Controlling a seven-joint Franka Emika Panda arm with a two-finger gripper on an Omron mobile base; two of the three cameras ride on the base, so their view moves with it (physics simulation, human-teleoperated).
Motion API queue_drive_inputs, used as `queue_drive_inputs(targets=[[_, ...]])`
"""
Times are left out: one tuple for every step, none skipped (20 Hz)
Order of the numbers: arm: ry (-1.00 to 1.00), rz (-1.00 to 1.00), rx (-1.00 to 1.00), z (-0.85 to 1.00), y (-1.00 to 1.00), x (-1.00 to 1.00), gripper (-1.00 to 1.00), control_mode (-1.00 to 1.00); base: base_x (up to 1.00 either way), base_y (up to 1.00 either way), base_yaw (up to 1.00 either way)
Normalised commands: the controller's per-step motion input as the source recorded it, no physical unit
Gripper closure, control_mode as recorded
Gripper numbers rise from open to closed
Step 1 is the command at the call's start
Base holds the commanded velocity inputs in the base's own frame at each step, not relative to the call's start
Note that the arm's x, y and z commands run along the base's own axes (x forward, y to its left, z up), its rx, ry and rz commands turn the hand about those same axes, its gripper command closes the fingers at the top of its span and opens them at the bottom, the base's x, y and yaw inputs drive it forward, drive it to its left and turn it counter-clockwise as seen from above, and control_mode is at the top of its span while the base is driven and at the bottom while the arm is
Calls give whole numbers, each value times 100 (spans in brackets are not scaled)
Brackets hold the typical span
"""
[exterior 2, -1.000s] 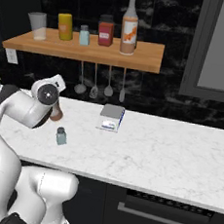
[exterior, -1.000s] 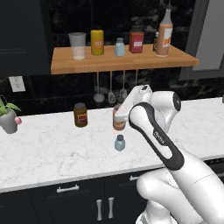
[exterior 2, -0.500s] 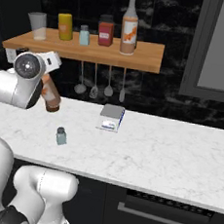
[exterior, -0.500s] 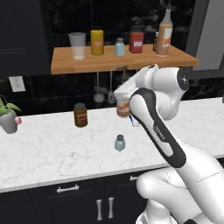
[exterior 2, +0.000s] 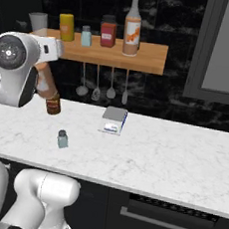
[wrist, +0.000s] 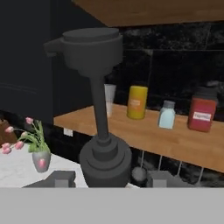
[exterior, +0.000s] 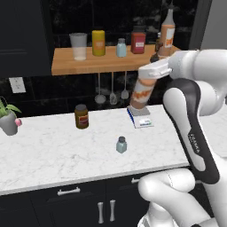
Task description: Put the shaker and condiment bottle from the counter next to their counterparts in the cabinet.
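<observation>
**Now: bottle lifted off the tabletop, tilted below the shelf**

Right now I have the condiment bottle [exterior: 143, 90] in the air, clear of the tabletop [exterior: 57, 155], its orange-and-white label facing the left base camera. It leans, base down toward the tabletop and neck up toward the front edge of the cabinet [exterior: 88, 66] shelf. My hand [exterior: 153, 71] is closed around its upper part, the jaws only partly apart because the bottle fills the gap. From the right base camera the bottle [exterior 2: 44, 79] hangs just under the white wrist. The hand camera looks along the bottle's dark top and neck [wrist: 98, 100], with one dark fingertip [wrist: 59, 178] low on either side.

The shaker [exterior: 121, 144] stands upright on the tabletop, well apart from the bottle, nearer the front edge. A brown jar [exterior: 81, 116] with a dark lid stands behind it to the left, and a small flat box [exterior: 141, 120] lies below the lifted bottle.

On the shelf stand the twin bottle [exterior: 167, 32] at the right end and the twin shaker [exterior: 121, 47] near the middle. Beside them are a red jar [exterior: 138, 42], a yellow canister [exterior: 98, 43] and a clear cup [exterior: 79, 46]. Ladles hang under the shelf. A potted plant [exterior: 9, 119] sits at the far left of the tabletop.
</observation>
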Motion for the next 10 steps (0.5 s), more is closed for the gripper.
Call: queue_drive_inputs(targets=[[-3,-17,13,59,-35,-54,100,-100,0,0,0],[-3,-17,13,64,-39,-51,100,-100,0,0,0],[0,-19,13,55,-46,-48,100,-100,0,0,0],[0,-23,13,46,-61,-47,100,-100,0,0,0],[0,-27,11,40,-67,-40,100,-100,0,0,0],[0,-31,14,40,-81,-44,100,-100,0,0,0],[0,-31,16,35,-82,-45,100,-100,0,0,0],[0,-33,16,37,-81,-31,100,-100,0,0,0],[0,-35,16,33,-82,-26,100,-100,0,0,0],[0,-37,15,29,-81,-17,100,-100,0,0,0]])
